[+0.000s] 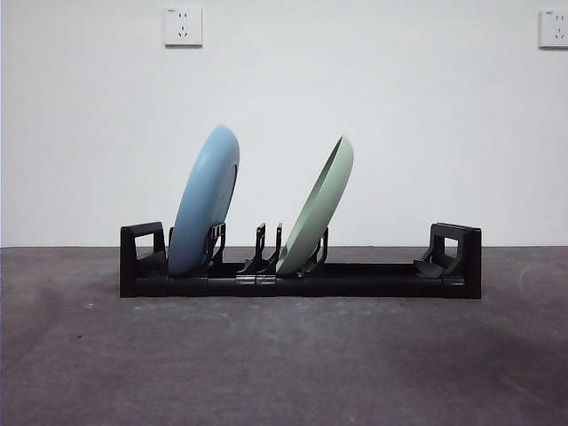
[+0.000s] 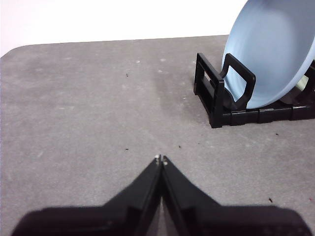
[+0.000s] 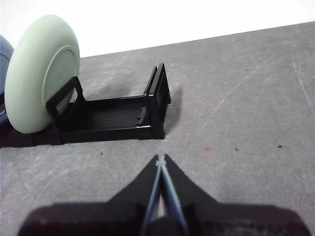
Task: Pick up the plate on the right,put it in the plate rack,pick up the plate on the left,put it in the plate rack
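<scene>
both plates racked, grippers idle

left gripper (image 2: 161, 160): jaws pressed together, nothing held, low over bare worktop (image 2: 88, 108), well apart from the rack's end block. right gripper (image 3: 160, 158): also pressed together & empty, near the rack's other end. plate rack (image 1: 355, 280) sits mid worktop. blue plate (image 1: 206, 200) stands tilted in the slots at one end; green plate (image 1: 318, 209) leans the same way nr the middle. task looks done. plates prob stiff, smooth, slippery, chip-prone; if re-gripping, pinch the top rim, lift straight up w/o twisting against the prongs.
</scene>
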